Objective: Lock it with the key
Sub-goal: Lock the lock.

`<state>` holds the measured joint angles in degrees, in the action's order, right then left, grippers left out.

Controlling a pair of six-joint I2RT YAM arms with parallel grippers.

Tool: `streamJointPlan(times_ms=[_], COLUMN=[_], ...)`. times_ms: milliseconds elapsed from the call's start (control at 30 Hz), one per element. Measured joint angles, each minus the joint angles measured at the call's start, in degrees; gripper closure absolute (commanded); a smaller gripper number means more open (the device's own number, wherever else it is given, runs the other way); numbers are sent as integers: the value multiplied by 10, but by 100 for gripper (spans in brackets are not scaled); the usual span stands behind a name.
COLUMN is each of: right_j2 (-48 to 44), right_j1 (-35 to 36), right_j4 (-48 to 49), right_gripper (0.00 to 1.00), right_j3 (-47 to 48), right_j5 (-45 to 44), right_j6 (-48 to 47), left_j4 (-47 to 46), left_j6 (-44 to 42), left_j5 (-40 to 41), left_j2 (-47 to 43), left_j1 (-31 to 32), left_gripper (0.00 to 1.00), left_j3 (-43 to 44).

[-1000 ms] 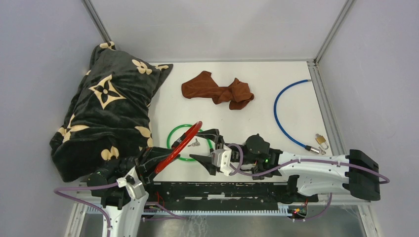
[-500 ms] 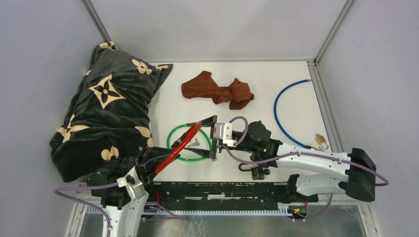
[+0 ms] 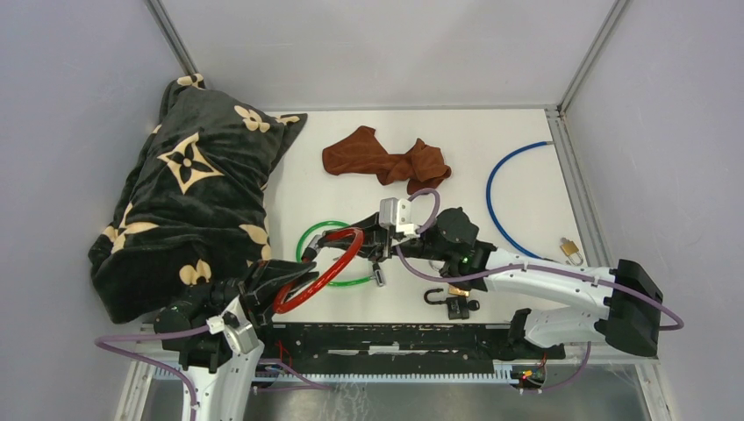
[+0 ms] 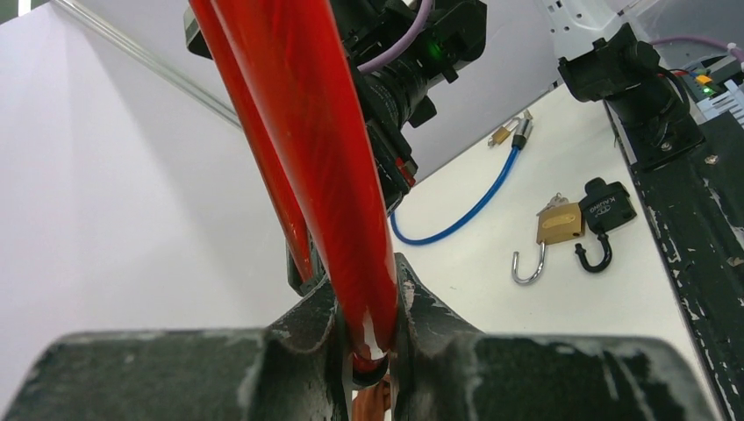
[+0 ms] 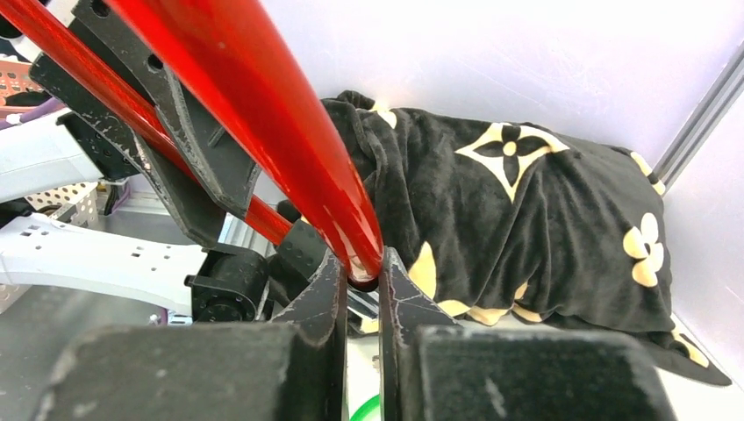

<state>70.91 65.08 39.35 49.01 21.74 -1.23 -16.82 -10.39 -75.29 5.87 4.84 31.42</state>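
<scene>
A red cable lock loop [image 3: 329, 263] is held up between both arms above a green cable ring [image 3: 309, 237]. My left gripper [image 3: 279, 289] is shut on the loop's near end; in the left wrist view the red cable [image 4: 325, 132] runs up from between its fingers [image 4: 364, 342]. Over at the loop's far end, my right gripper [image 3: 355, 239] is shut on it, the red cable [image 5: 263, 105] pinched at its fingertips [image 5: 360, 281]. A small silver piece [image 3: 379, 275] shows below the right gripper; I cannot tell whether it is the key.
An open brass padlock [image 4: 559, 224] and a black padlock [image 4: 605, 206] lie near the front edge. A blue cable [image 3: 496, 197] ends at a brass padlock [image 3: 571, 252] on the right. A black patterned blanket [image 3: 193, 193] fills the left, and a brown cloth [image 3: 386, 160] lies at the back.
My right gripper rose a little at the red loop's far end and shut on it. The loop has tipped toward the right. The left gripper has kept its hold.
</scene>
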Motion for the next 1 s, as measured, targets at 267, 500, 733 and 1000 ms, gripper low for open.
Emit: streamJointPlan(times_ms=[267, 500, 733, 1000], right_j2=[38, 58, 32, -2], right_j1=[-8, -22, -22, -22], right_j4=[-9, -39, -72, -97], right_gripper=[100, 100, 98, 52], right_j3=[39, 78, 78, 54], right_j5=[20, 76, 91, 124], right_j6=[10, -11, -50, -87], left_j4=[-63, -189, -259, -286], left_j6=[7, 129, 297, 383], left_j5=[17, 64, 154, 181], left_j2=[0, 9, 21, 26], left_j1=[-1, -1, -1, -1], left_gripper=[98, 98, 98, 99], left_j3=[-20, -47, -61, -70])
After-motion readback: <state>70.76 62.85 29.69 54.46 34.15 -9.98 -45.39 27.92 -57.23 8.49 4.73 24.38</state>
